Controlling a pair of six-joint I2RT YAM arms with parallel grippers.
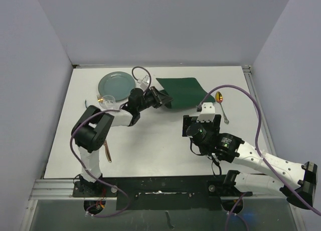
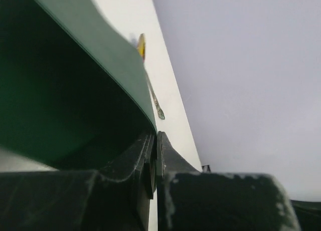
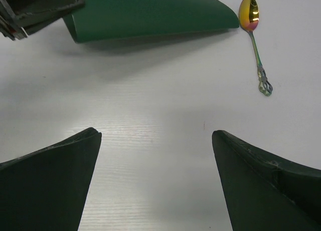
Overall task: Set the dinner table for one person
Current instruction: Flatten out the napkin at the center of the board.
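The dinner table (image 1: 160, 141) is a large matte white top. At its back lies a dark green placemat (image 1: 183, 88), and my left gripper (image 1: 163, 98) is shut on its left edge. The left wrist view shows the placemat (image 2: 75, 90) curling up out of the closed jaws of that gripper (image 2: 156, 141). My right gripper (image 3: 155, 135) hovers open over bare table (image 3: 160, 90) with nothing between its fingers, just in front of the placemat (image 3: 150, 13). In the top view the right gripper (image 1: 204, 116) sits at centre right.
A teal plate (image 1: 116, 84) rests at the back left, with a clear glass (image 1: 107, 100) beside it. An iridescent spoon (image 1: 221, 97) (image 3: 256, 40) (image 2: 150, 90) lies right of the placemat. A gold utensil (image 1: 108, 153) lies near the left arm's base. Metal rails edge the table.
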